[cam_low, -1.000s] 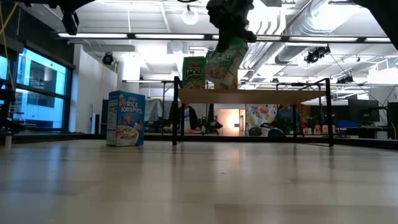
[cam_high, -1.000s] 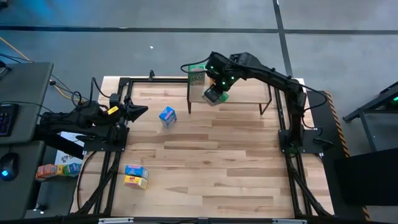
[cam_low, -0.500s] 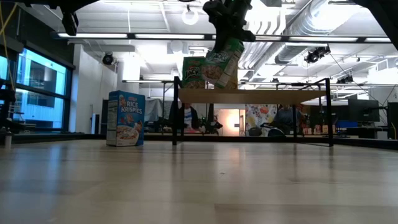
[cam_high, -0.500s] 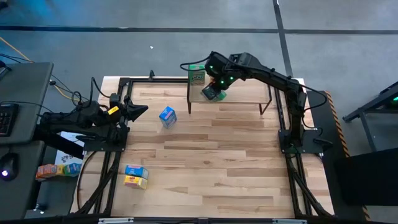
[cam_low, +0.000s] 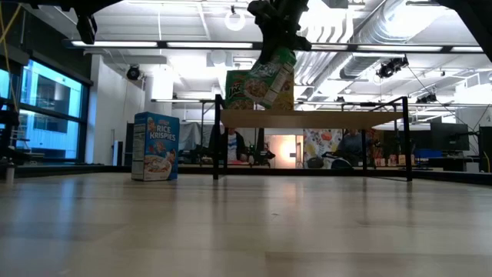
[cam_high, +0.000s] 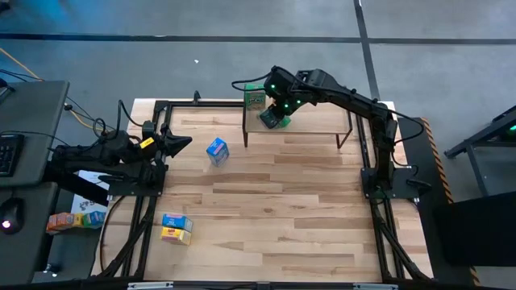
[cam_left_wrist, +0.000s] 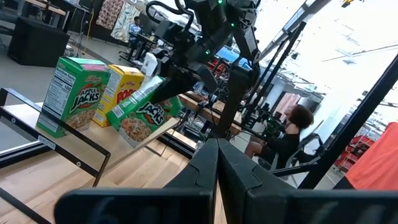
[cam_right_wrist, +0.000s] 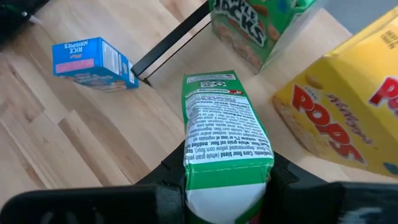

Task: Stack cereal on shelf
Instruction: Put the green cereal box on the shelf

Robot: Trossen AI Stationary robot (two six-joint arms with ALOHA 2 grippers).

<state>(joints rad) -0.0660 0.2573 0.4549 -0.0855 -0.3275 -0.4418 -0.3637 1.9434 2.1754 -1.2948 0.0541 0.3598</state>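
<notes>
The shelf (cam_high: pixel 318 122) stands at the table's far side. On its left end stand a green Apple Jacks cereal box (cam_high: pixel 255 97) (cam_left_wrist: pixel 71 93) and a yellow Pops box (cam_left_wrist: pixel 124 86) (cam_right_wrist: pixel 348 118). My right gripper (cam_right_wrist: pixel 225 180) (cam_low: pixel 278 42) hangs above the shelf beside them, shut on another green cereal box (cam_right_wrist: pixel 224 130) (cam_low: pixel 261 83). My left gripper (cam_left_wrist: pixel 217 174) (cam_high: pixel 182 143) waits shut over the table's left edge, holding nothing. My right gripper pinches the green box near its upper end, one finger (cam_right_wrist: pixel 169 180) on each broad face, with the narrow printed side (cam_right_wrist: pixel 217 124) toward the wrist camera. The fingers slant down from above. The box hangs tilted, its lower end toward the Apple Jacks box, just above the shelf board (cam_low: pixel 330 119).
A blue Rice Krispies box (cam_high: pixel 217 151) (cam_low: pixel 155 146) stands upright on the table, left of the shelf's near-left leg (cam_high: pixel 245 137). A blue and a yellow box (cam_high: pixel 176 228) lie near the table's left front. Bare shelf board lies to the right of the gripper.
My right gripper has tipped at the wrist while staying over the shelf. The held green box, nearly upright a second ago, now leans more, its lower end swung toward the Apple Jacks box and the shelf's far left.
</notes>
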